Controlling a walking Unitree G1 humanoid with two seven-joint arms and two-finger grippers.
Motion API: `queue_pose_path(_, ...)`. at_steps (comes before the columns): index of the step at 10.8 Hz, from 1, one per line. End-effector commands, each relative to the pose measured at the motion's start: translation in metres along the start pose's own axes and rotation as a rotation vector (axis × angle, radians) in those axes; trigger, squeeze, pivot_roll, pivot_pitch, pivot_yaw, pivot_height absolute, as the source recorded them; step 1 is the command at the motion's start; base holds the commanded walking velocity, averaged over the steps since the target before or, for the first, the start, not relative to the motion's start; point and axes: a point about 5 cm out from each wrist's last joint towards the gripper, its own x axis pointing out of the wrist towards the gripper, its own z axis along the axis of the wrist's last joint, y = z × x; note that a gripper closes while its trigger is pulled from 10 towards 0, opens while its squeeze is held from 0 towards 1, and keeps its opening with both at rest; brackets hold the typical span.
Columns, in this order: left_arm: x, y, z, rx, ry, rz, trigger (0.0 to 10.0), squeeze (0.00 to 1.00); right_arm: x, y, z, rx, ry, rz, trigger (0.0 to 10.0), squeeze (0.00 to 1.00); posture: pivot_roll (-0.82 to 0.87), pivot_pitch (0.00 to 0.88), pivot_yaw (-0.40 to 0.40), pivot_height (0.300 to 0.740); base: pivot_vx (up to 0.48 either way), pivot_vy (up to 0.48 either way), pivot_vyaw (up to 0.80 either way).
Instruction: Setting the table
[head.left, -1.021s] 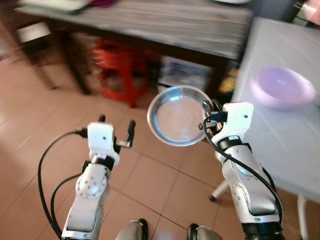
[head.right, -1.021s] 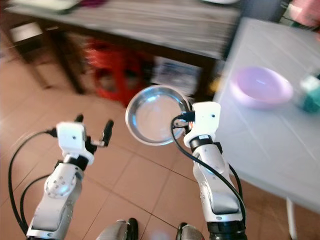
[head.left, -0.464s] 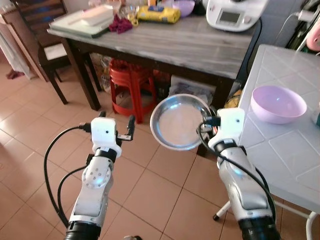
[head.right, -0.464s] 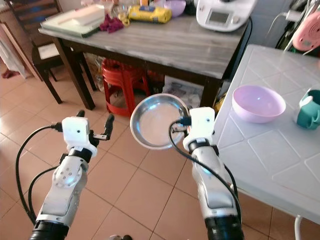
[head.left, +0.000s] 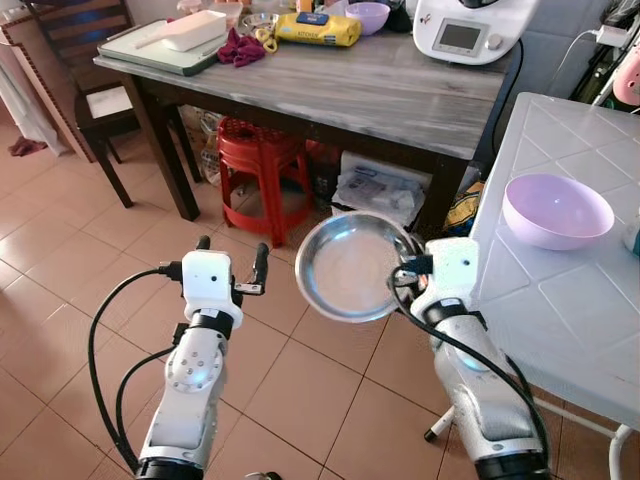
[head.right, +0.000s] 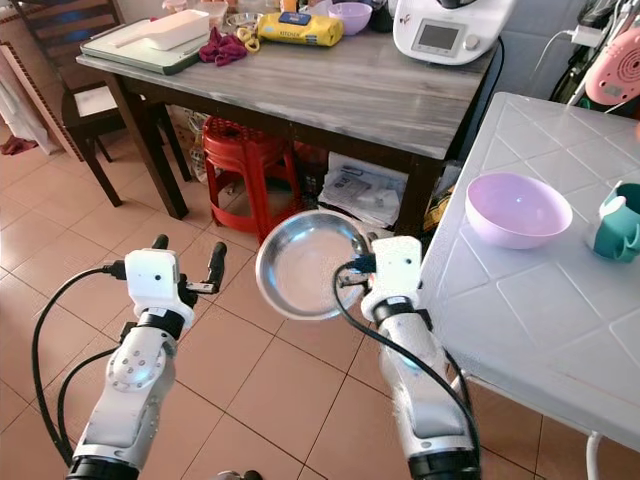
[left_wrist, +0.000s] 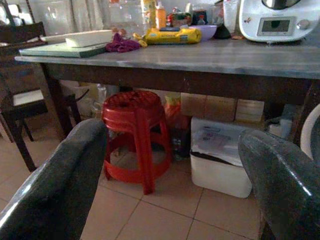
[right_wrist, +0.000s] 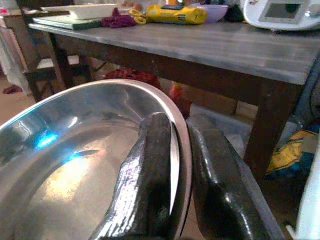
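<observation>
A round steel plate (head.left: 352, 268) hangs over the tiled floor, tilted toward me. My right gripper (head.left: 409, 262) is shut on its rim, one finger inside and one outside (right_wrist: 172, 165). My left gripper (head.left: 232, 262) is open and holds nothing, level with the plate and to its left. The white tiled table (head.left: 590, 300) lies to the right, with a lilac bowl (head.left: 556, 210) on it. A teal mug (head.right: 619, 221) stands near the bowl.
A dark wooden table (head.left: 330, 85) stands ahead with a white appliance (head.left: 470, 28), a yellow packet (head.left: 318, 28), a tray (head.left: 160, 45) and a small purple bowl (head.left: 366, 15). Beneath it are a red stool (head.left: 265, 170) and a box (left_wrist: 222, 160). A chair (head.left: 95, 80) stands at left.
The view has steadied and sharpened after blur; the camera has shifted. The plate sits slightly lower in the picture, still held in my right gripper. My left gripper stays open.
</observation>
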Motion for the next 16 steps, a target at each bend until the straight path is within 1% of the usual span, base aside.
queue_pose_path(1, -0.002, 0.001, 0.003, 0.013, -0.012, 0.004, 10.0, 0.0, -0.001, -0.006, 0.006, -0.005, -0.024, -0.02, 10.0, 0.0, -0.05, 0.139, 0.029, 0.74, 0.0, 0.0, 0.0)
queue_pose_path(3, -0.001, 0.001, 0.002, 0.016, -0.005, -0.003, 10.0, 0.0, 0.003, -0.013, 0.007, -0.029, -0.025, -0.034, 10.0, 0.0, -0.06, 0.164, 0.025, 0.74, 0.0, 0.0, 0.0)
queue_pose_path(5, -0.002, 0.001, 0.002, 0.015, 0.0, -0.003, 10.0, 0.0, 0.008, -0.016, 0.013, -0.052, -0.049, -0.046, 10.0, 0.0, -0.07, 0.155, 0.033, 0.74, 0.0, 0.0, 0.0)
queue_pose_path(6, 0.0, -0.002, -0.001, 0.012, 0.005, -0.012, 10.0, 0.0, 0.009, -0.021, 0.013, -0.06, -0.051, -0.061, 10.0, 0.0, -0.08, 0.151, 0.035, 0.74, 0.0, 0.0, 0.0)
queue_pose_path(7, 0.003, -0.008, 0.001, 0.0, -0.005, -0.029, 10.0, 0.0, 0.007, -0.027, 0.012, -0.074, -0.05, -0.088, 10.0, 0.0, -0.09, 0.128, 0.03, 0.74, 0.0, 0.0, 0.0)
queue_pose_path(9, 0.004, -0.007, -0.003, 0.005, -0.001, -0.029, 10.0, 0.0, 0.005, -0.025, 0.009, -0.078, -0.047, -0.089, 10.0, 0.0, -0.1, 0.097, 0.015, 0.74, 0.0, 0.0, 0.0)
queue_pose_path(10, 0.006, -0.007, -0.001, 0.004, -0.014, -0.026, 10.0, 0.0, 0.005, -0.022, 0.009, -0.09, -0.051, -0.067, 10.0, 0.0, -0.09, 0.073, 0.009, 0.74, 0.0, 0.0, 0.0)
queue_pose_path(11, 0.006, -0.005, -0.003, 0.006, -0.009, -0.013, 10.0, 0.0, 0.005, -0.02, 0.004, -0.097, -0.039, -0.063, 10.0, 0.0, -0.08, 0.073, 0.004, 0.74, 0.0, 0.0, 0.0)
queue_pose_path(12, 0.009, -0.003, 0.005, -0.012, -0.04, -0.016, 10.0, 0.0, 0.007, -0.015, 0.01, -0.096, -0.068, -0.046, 10.0, 0.0, -0.07, 0.073, 0.02, 0.74, 0.0, 0.0, 0.0)
queue_pose_path(13, 0.009, -0.006, -0.001, -0.007, -0.024, -0.036, 10.0, 0.0, 0.006, -0.017, 0.001, -0.087, -0.044, -0.055, 10.0, 0.0, -0.08, 0.08, 0.034, 0.74, 0.0, 0.0, 0.0)
queue_pose_path(14, 0.009, -0.01, 0.004, -0.011, -0.041, -0.07, 10.0, 0.0, 0.004, -0.019, 0.004, -0.069, -0.049, -0.075, 10.0, 0.0, -0.08, 0.084, 0.044, 0.74, 0.274, 0.0, 0.0)
queue_pose_path(16, 0.008, -0.013, -0.003, -0.013, -0.017, -0.082, 10.0, 0.0, -0.001, -0.02, 0.0, -0.094, -0.048, -0.081, 10.0, 0.0, -0.1, 0.109, 0.06, 0.74, 0.351, 0.0, 0.0)
